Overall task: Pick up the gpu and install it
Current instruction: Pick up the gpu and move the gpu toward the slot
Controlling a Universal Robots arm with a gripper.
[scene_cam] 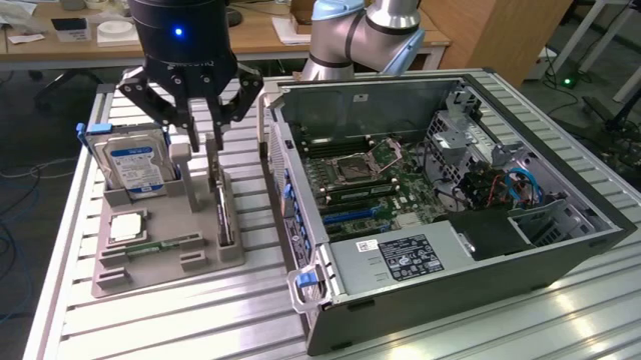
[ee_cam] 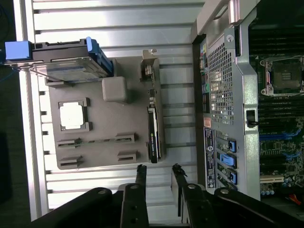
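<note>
On the table (scene_cam: 200,315), a tray (scene_cam: 191,225) lies at the exterior view's left of the computer case (scene_cam: 421,296). On the tray, the hard drive (scene_cam: 135,169) stands at the far end. The processor (scene_cam: 127,225) lies flat before it. The gpu (scene_cam: 224,221) stands on edge along the side nearest the case.

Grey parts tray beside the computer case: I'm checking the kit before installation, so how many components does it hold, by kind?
Silver hard drive with blue label: 1
Silver square processor chip: 1
Narrow green memory stick: 1
Thin black-and-green gpu card, standing on edge: 1
Total: 4
</note>
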